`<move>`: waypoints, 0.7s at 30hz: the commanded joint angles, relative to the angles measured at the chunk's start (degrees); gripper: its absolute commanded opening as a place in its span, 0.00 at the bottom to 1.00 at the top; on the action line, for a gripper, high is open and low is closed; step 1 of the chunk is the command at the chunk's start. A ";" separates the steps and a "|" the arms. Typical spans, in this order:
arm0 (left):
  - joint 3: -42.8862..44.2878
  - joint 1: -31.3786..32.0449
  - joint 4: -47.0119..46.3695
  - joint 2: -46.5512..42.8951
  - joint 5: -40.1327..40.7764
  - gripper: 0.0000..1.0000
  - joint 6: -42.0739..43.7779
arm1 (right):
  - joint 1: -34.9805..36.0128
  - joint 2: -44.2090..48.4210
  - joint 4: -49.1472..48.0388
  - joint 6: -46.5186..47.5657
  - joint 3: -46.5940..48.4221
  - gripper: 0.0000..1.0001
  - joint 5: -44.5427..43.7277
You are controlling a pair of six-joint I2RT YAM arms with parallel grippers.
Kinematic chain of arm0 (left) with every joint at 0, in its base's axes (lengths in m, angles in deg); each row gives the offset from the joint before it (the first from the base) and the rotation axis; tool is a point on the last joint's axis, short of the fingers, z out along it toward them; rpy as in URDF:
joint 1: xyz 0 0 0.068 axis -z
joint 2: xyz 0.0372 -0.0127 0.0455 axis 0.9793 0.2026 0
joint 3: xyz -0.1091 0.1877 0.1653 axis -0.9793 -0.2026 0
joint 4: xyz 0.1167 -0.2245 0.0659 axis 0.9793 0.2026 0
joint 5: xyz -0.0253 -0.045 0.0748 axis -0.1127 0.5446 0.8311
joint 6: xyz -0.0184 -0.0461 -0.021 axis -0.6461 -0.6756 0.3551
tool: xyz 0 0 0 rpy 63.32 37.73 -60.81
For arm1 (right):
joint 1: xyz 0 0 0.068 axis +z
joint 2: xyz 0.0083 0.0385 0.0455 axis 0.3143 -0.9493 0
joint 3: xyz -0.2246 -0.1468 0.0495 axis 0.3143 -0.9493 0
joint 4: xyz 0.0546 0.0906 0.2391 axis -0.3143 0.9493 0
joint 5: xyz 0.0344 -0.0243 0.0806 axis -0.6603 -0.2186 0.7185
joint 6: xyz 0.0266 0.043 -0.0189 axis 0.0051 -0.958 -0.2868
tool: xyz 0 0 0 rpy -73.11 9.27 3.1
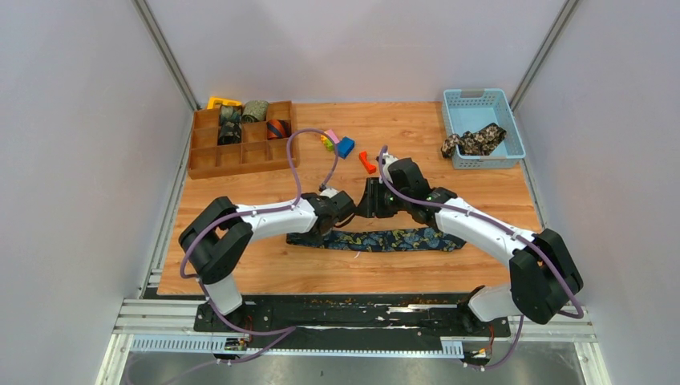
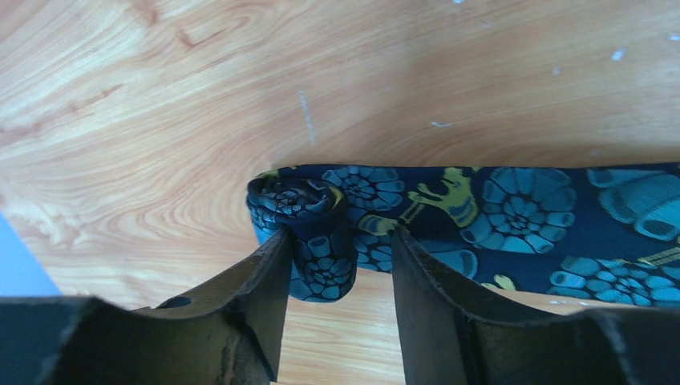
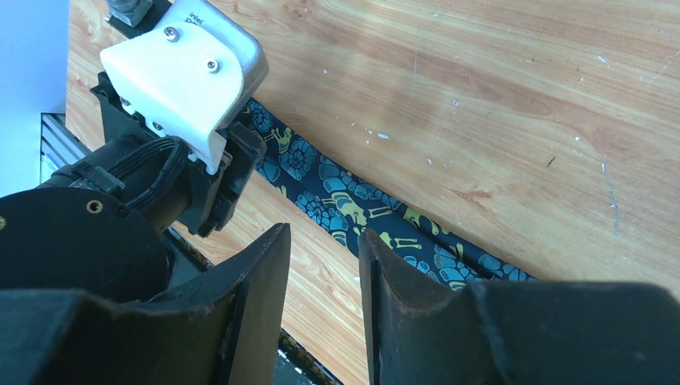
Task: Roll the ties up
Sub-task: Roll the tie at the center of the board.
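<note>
A navy tie (image 1: 393, 239) with gold-teal paisley lies flat across the table's near middle. Its left end is wound into a small coil (image 2: 309, 220). My left gripper (image 2: 341, 237) straddles that coil, open: the left finger (image 2: 269, 273) touches the coil, while the right finger (image 2: 417, 281) stands apart from it. In the top view the left gripper (image 1: 345, 210) sits at the tie's left end. My right gripper (image 3: 325, 234) hovers open over bare wood beside the tie (image 3: 353, 200), nothing between its fingers; in the top view the right gripper (image 1: 373, 200) is just right of the left one.
A wooden divider box (image 1: 240, 167) at back left holds several coiled ties (image 1: 255, 111). A blue basket (image 1: 513, 120) at back right holds a black-tan floral tie (image 1: 475, 141). Small blocks, blue (image 1: 346, 147) and orange (image 1: 367, 163), lie behind the grippers.
</note>
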 commanded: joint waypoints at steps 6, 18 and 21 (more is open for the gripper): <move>-2.83 0.57 -9.51 -6.01 -11.95 0.59 -0.99 | -0.29 1.77 -1.10 -0.07 0.42 0.38 0.18; -10.31 -4.09 -17.33 -14.23 -18.33 0.61 -0.29 | -0.25 0.28 -1.20 -0.58 1.72 0.38 0.88; -11.60 -6.28 -19.22 -17.93 -24.25 0.61 0.81 | -0.11 -0.74 -1.81 -0.79 2.27 0.37 1.93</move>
